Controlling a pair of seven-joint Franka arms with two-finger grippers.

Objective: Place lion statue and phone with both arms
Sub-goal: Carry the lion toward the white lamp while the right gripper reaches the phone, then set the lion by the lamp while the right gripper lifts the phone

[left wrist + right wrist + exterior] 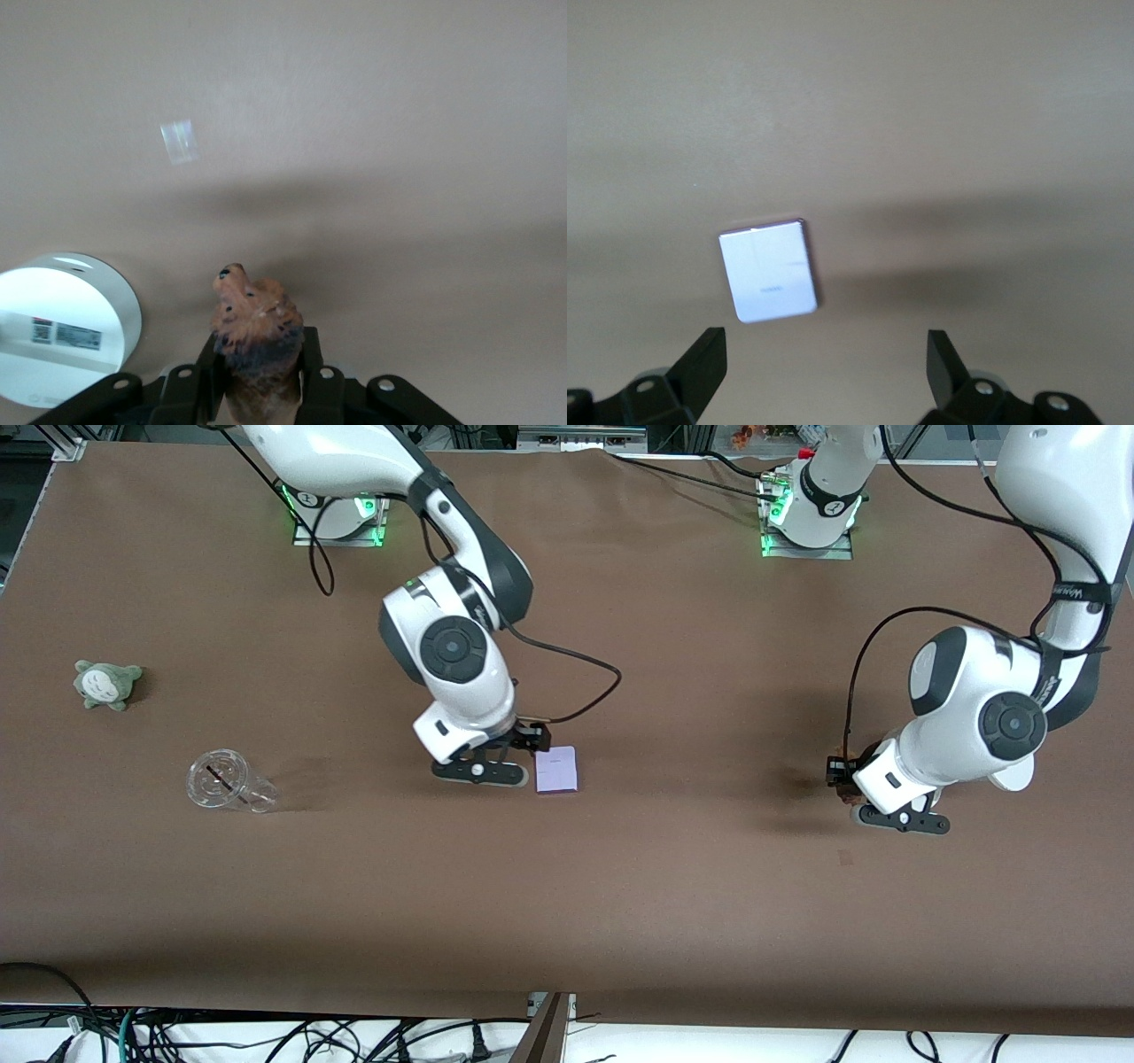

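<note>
The phone (556, 770) is lying flat on the surface (673, 886), just beside the right gripper (530, 737), which is hanging spread wide and gripping nothing. The left gripper (259, 370) is clamping tight on the lion statue (255, 332), poising over the surface toward the left arm's end.

Both arms (461, 655) are shiny white with fat round joints and dark grey caps. Black cables (567, 655) loop along them. The bases (337, 514) glow green. Each gripper is black, with flat fingers (700, 367) and little silver screws (182, 373) on its bar.
</note>
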